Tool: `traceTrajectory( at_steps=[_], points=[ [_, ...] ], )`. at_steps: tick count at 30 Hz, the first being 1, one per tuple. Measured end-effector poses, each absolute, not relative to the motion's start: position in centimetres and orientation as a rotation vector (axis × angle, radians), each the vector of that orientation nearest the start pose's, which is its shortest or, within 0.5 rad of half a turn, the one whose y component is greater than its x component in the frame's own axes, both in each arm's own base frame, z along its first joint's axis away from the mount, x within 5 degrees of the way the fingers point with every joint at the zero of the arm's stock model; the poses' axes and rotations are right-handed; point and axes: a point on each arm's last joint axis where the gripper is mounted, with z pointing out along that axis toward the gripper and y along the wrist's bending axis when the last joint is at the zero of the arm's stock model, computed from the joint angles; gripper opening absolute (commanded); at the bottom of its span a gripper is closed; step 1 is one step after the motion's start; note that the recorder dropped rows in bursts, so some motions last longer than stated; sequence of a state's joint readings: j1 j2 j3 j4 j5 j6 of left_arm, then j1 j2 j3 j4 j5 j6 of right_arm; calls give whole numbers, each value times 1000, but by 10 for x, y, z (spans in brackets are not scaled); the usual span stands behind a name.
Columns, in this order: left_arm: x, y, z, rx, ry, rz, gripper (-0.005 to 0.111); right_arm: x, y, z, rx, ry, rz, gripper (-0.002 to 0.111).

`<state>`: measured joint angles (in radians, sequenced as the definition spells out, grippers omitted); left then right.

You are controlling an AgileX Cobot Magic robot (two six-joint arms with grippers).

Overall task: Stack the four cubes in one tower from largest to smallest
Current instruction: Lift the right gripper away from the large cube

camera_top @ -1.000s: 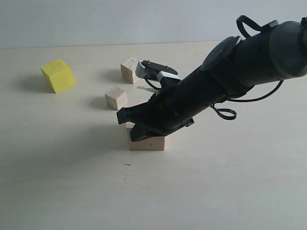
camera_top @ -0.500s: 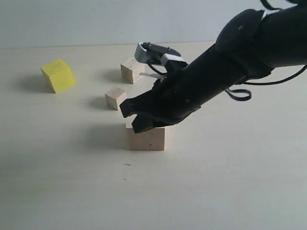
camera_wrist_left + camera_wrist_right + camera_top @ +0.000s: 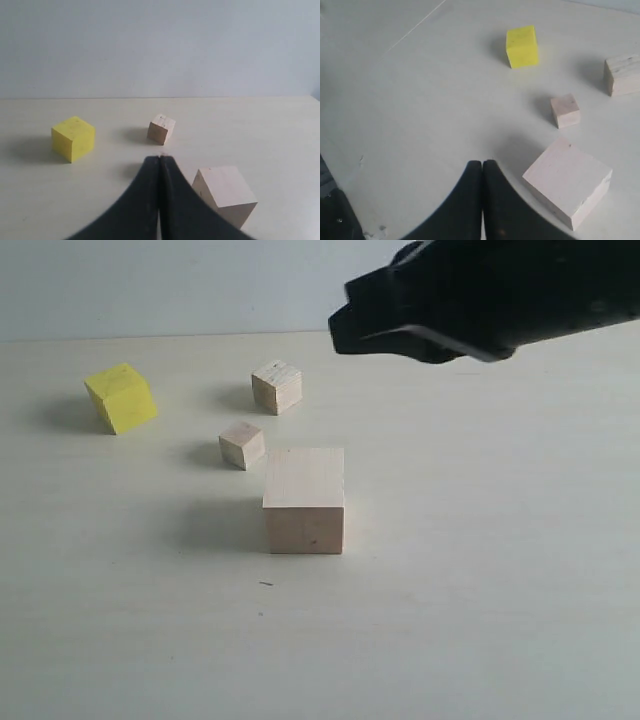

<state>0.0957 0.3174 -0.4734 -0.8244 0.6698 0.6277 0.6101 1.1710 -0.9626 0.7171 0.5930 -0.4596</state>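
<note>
All four cubes lie apart on the table. The large pale wooden cube (image 3: 304, 500) (image 3: 225, 192) (image 3: 567, 182) is nearest the front. Behind it on the left sits the smallest pale cube (image 3: 241, 444) (image 3: 565, 111), and further back the plywood cube (image 3: 277, 386) (image 3: 161, 128) (image 3: 622, 75). The yellow cube (image 3: 120, 397) (image 3: 73, 138) (image 3: 522, 46) stands far left. My right gripper (image 3: 338, 332) (image 3: 482, 162) hangs high over the table, shut and empty. My left gripper (image 3: 159, 158) is shut and empty too; its fingers hide the smallest cube in the left wrist view.
The pale tabletop (image 3: 480, 620) stretches to a plain wall behind. The right arm's dark body (image 3: 500, 290) crosses the upper right of the exterior view.
The right gripper has risen from just over the large cube to well above the table, moving back and right. The large cube now shows in full. No cube has moved.
</note>
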Motion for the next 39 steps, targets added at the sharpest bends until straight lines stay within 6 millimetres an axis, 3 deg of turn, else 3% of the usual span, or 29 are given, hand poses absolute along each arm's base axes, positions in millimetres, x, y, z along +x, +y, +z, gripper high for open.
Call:
traceTrajectory(
  at_steps=[3, 6, 11, 13, 19, 29, 35, 39],
  points=[
    [65, -36, 310, 167, 1803, -441, 8, 164, 154, 353, -724, 2099, 827, 0],
    [70, -35, 308, 165, 1835, -436, 28, 145, 140, 359, -740, 2100, 807, 0],
    [87, -33, 300, 151, 1926, -439, 95, 120, 124, 360, -753, 2090, 811, 0],
    [93, -32, 298, 141, 1957, -446, 105, 112, 119, 362, -758, 2076, 817, 0],
    [98, -35, 295, 153, 1989, -494, 105, 101, 114, 360, -790, 2092, 827, 0],
    [93, -43, 293, 288, 2005, -544, 105, 99, 112, 357, -826, 2121, 808, 0],
    [118, -31, 296, 170, 1976, -439, 105, 99, 111, 356, -833, 2122, 789, 0],
    [151, -24, 300, 169, 2057, -396, 105, 99, 111, 356, -833, 2122, 789, 0]
  ],
)
